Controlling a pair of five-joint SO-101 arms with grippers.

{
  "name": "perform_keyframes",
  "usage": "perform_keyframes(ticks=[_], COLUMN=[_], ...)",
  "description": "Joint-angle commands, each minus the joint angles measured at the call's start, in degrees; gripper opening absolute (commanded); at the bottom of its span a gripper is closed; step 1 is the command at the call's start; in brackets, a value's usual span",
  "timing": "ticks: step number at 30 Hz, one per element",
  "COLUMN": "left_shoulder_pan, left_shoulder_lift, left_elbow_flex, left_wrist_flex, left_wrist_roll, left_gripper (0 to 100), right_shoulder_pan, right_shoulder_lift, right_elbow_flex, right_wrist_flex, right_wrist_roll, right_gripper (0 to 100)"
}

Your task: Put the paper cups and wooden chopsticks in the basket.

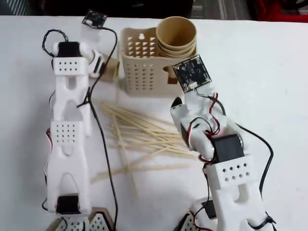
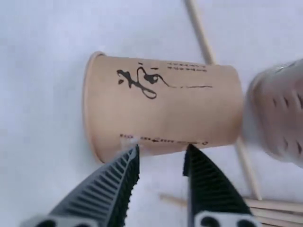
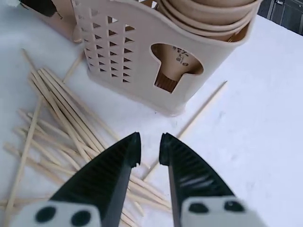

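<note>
progress check: prob a bit under halfway imo. A stack of paper cups (image 1: 176,33) is already sitting in the basket (image 1: 139,67), at the end nearer the right arm. One loose cup (image 2: 161,113) is left out, lying on its side on the bench (image 1: 269,72) just beside the basket, on the left arm's side. The left pincer (image 2: 161,155) is right down at it, jaws apart w/ the tips up against the cup wall but not clamped on anything, so grabbing that cup looks like the step in hand

The wooden chopsticks (image 1: 139,134) are basically all out on the bench, fanned in a loose pile btw the two arms in front of the basket, plus a stray chopstick (image 3: 199,111) near the basket's foot. There's smth stick-like behind the basket's handle cutout but can't tell what tbh. The right pincer (image 3: 149,147) hangs over the pile's edge nearest the basket, jaws only slightly apart, holding nothing, so the whole pile is yet to go in
</note>
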Motion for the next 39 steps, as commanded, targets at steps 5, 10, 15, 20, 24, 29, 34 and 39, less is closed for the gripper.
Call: perform_keyframes(ticks=[5, 10, 15, 20, 24, 29, 34, 39], left_shoulder_pan=[1.1, 1.5, 0.3, -2.0, -4.3, -5.2, -5.3, -3.6], left_shoulder_lift=[-1.4, -4.3, -6.3, -6.4, -6.3, -6.3, -6.3, -6.4], left_elbow_flex=[-10.7, -10.3, -10.3, -9.9, -9.8, -5.6, 5.0, 8.1], left_wrist_flex=[5.5, 6.6, 6.6, 4.9, 2.5, -3.1, -11.4, -12.8], left_wrist_roll=[-0.5, -0.5, -0.3, 0.1, 6.6, 7.1, 7.1, 1.0], left_gripper=[3, 2, 3, 17, 31, 31, 31, 31], right_shoulder_pan=[0.1, 0.1, 0.1, 0.1, 0.0, -0.1, -0.1, -0.1], right_shoulder_lift=[-1.5, -1.5, -1.3, -1.1, -1.1, -1.1, -1.1, -1.1], right_elbow_flex=[-0.3, -0.2, -0.2, -0.1, -0.1, -0.1, -0.1, -0.1], right_wrist_flex=[-1.2, -1.2, -1.2, -1.1, -1.0, -1.0, -1.0, -1.0], right_wrist_roll=[-0.4, -0.4, -0.4, -0.4, -0.4, -0.4, -0.4, -0.4], right_gripper=[7.7, 7.7, 7.7, 7.7, 7.7, 7.7, 7.7, 7.7])
